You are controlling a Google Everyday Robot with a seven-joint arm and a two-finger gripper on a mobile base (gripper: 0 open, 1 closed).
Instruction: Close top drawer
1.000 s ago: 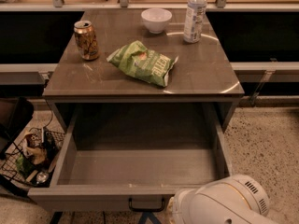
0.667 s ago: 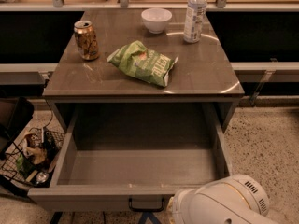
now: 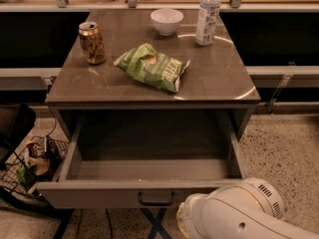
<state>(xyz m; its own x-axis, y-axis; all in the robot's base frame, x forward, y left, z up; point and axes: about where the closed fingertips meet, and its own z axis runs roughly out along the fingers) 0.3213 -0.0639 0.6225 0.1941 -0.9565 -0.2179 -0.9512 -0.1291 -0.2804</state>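
The top drawer (image 3: 99, 195) hangs open below the table top (image 3: 214, 78). It is wide and grey-brown, with a bare grey inside and a small dark pull handle (image 3: 156, 199) in the middle of its front. My gripper is out of view. Only my white arm housing (image 3: 234, 213) shows, at the bottom right, just in front of the right part of the drawer front and right of the handle.
On the table top stand a brown can (image 3: 92, 43), a green chip bag (image 3: 152, 67), a white bowl (image 3: 166, 21) and a water bottle (image 3: 208, 15). A wire basket with clutter (image 3: 35, 158) sits on the floor at the left. Speckled floor lies to the right.
The drawer front and its handle have moved a little towards the table, so less of the inside shows. My arm has moved forward slightly with it.
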